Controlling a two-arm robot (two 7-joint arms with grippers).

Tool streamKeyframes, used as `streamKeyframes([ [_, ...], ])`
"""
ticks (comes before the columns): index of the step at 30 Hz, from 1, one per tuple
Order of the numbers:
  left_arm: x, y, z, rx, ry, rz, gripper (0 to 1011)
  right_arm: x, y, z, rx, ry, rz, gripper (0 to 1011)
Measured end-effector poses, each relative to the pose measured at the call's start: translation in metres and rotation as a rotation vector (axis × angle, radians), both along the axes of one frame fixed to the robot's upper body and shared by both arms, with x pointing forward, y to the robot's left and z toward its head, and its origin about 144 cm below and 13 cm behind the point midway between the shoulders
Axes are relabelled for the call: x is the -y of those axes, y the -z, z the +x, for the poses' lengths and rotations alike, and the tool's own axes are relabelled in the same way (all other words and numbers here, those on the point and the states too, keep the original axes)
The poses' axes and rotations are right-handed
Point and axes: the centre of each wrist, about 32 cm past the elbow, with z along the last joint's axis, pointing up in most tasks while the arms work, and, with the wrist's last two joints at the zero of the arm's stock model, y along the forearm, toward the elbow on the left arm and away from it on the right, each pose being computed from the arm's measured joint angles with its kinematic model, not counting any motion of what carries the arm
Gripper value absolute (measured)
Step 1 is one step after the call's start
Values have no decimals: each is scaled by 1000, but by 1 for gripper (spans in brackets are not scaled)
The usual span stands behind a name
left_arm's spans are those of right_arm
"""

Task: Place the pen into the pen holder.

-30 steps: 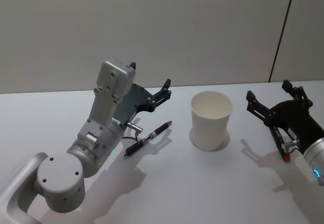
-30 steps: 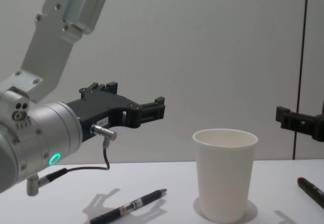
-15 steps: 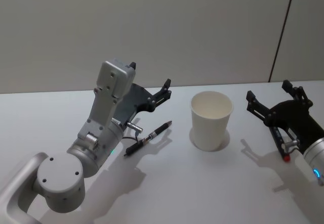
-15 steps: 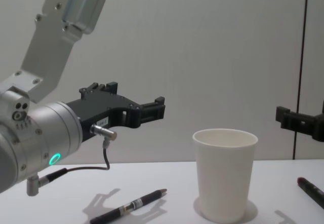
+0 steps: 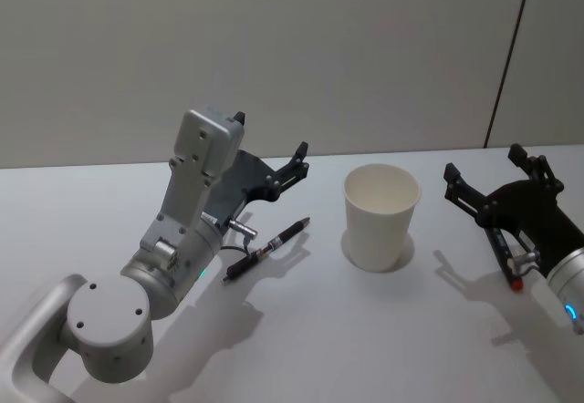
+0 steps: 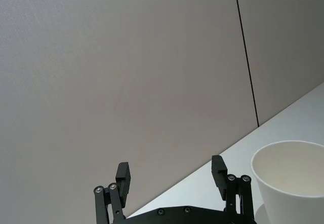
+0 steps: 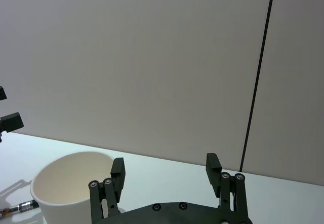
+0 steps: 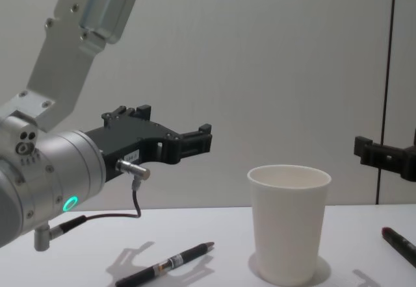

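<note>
A black pen (image 5: 267, 249) lies slantwise on the white table (image 5: 365, 339), left of the pen holder (image 5: 380, 221), a plain white paper cup standing upright. In the chest view the pen (image 8: 166, 264) rests beside the pen holder (image 8: 288, 228), to its left. My left gripper (image 5: 270, 135) hovers open above and just behind the pen, holding nothing. My right gripper (image 5: 484, 162) hangs open to the right of the cup, also with nothing in it. The left wrist view shows the left gripper (image 6: 170, 167) and the cup's rim (image 6: 291, 183).
A second dark pen with a red tip (image 8: 400, 245) lies on the table at the far right, under my right gripper. A plain wall with a dark vertical seam (image 5: 506, 56) stands behind the table.
</note>
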Motion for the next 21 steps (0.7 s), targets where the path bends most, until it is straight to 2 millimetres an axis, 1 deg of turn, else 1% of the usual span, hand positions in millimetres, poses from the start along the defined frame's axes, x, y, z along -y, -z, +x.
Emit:
streamKeyframes([
  [21,0,0,0,0,0,0,1001,0,0,0,0,0,0,1001],
])
